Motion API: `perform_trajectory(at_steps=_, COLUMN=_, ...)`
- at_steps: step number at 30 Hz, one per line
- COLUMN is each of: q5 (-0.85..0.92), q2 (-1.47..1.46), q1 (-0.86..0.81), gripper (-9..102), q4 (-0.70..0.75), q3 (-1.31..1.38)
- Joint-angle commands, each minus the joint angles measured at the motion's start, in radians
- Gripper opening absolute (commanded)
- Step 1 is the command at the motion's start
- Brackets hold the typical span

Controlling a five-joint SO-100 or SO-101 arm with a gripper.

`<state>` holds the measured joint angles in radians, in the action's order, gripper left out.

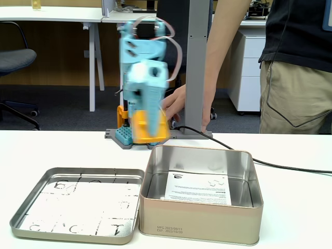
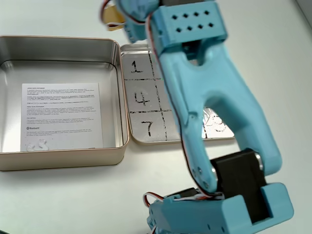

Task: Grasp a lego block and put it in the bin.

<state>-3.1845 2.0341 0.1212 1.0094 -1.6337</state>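
Deep metal bin (image 1: 205,223) nearest in a fixed view, printed paper sheet (image 1: 198,189) on its floor, no block inside. Shallow numbered lid (image 1: 78,205) touching bin's left wall. Behind, blue arm (image 1: 145,72) blurred; gripper (image 2: 113,14) state unclear; lego block not identifiable. Person's hand (image 1: 174,106) beyond arm.

A white table (image 1: 290,155) carries the deep metal bin (image 1: 199,220), a shallow lid (image 1: 78,205) touching it alongside, the arm's base (image 1: 124,137) behind, and a black cable (image 1: 280,166).
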Motion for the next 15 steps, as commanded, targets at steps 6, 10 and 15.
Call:
perform_trajectory(at_steps=6, q5=-0.009, q2=-0.089, q1=0.158, gripper=0, q4=0.003, q3=-0.041)
perform_trajectory(at_steps=10, q5=0.011, q2=-0.158, q1=0.210, gripper=0, q4=0.002, q3=-0.061)
perform_trajectory(at_steps=15, q5=0.034, q2=-0.219, q1=0.236, gripper=0, q4=-0.035, q3=-0.110)
